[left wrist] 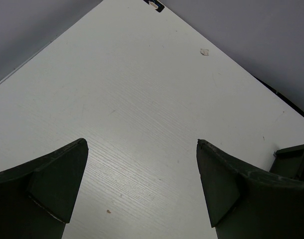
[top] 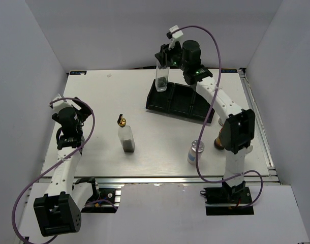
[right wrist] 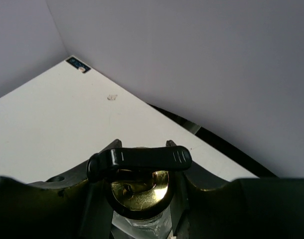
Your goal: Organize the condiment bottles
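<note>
- At the far end of the left compartment of the black tray (top: pixel 181 101), a tall clear bottle (top: pixel 161 79) is held upright with a little dark matter at its bottom.
- The right fingers (right wrist: pixel 57 209) pinch this bottle at the neck, one on each side, just under its gold spout and black flip cap.
- From above I cannot tell whether the bottle's base rests on the tray floor or hangs just over it. The right wrist view shows only the spout and the top of the glass, and the fingers hide the rest.
- A second bottle (top: pixel 126 137) of the same kind stands upright on the white counter (top: pixel 104 96). It is left of centre and well apart from the tray, and dark filling takes up its lower part.
- A small shaker (top: pixel 195 151) with a silver cap stands near the counter's front edge, beside the right arm. A purple cable crosses in front of it, and its label is too small to read.
- A brown jar (top: pixel 219 138) stands just right of the shaker. The right arm covers most of it, so its lid cannot be made out.
- The left fingers (left wrist: pixel 47 184) are spread wide over bare counter at the left side, with nothing between them. A corner of the tray is cut off at that wrist view's right edge.
</note>
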Action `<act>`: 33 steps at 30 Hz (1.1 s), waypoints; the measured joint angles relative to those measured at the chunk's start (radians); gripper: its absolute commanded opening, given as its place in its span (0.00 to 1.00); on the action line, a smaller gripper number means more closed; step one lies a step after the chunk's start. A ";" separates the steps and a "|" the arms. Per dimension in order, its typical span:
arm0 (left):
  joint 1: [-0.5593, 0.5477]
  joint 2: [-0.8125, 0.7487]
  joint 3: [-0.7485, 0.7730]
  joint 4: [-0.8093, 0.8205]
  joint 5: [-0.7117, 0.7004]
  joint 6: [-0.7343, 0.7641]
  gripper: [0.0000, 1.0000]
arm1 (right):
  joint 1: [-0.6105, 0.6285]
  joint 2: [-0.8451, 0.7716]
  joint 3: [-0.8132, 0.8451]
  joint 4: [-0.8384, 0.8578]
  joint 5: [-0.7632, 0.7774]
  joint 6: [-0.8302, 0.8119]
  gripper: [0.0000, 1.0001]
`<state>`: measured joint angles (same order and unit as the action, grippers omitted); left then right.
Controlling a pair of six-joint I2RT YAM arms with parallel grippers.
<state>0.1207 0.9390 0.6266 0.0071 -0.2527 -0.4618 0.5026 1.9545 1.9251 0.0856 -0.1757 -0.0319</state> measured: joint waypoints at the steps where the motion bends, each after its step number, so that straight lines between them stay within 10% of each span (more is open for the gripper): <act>1: 0.000 0.000 0.000 0.000 0.000 0.000 0.98 | -0.005 0.031 0.023 -0.009 -0.007 0.001 0.00; 25: 0.000 0.006 0.000 0.000 0.023 -0.002 0.98 | -0.042 0.171 -0.027 0.111 -0.206 -0.093 0.00; 30: 0.000 0.006 0.000 0.001 0.031 -0.002 0.98 | -0.046 0.188 -0.084 0.173 -0.229 -0.114 0.49; 31: 0.000 0.006 0.000 0.001 0.034 -0.002 0.98 | -0.048 0.190 -0.084 0.178 -0.233 -0.116 0.82; 33: 0.000 0.006 -0.002 0.002 0.045 -0.002 0.98 | -0.051 0.191 -0.084 0.198 -0.244 -0.118 0.89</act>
<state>0.1207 0.9451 0.6247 0.0093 -0.2081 -0.4637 0.4511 2.1452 1.8416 0.2840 -0.4198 -0.1497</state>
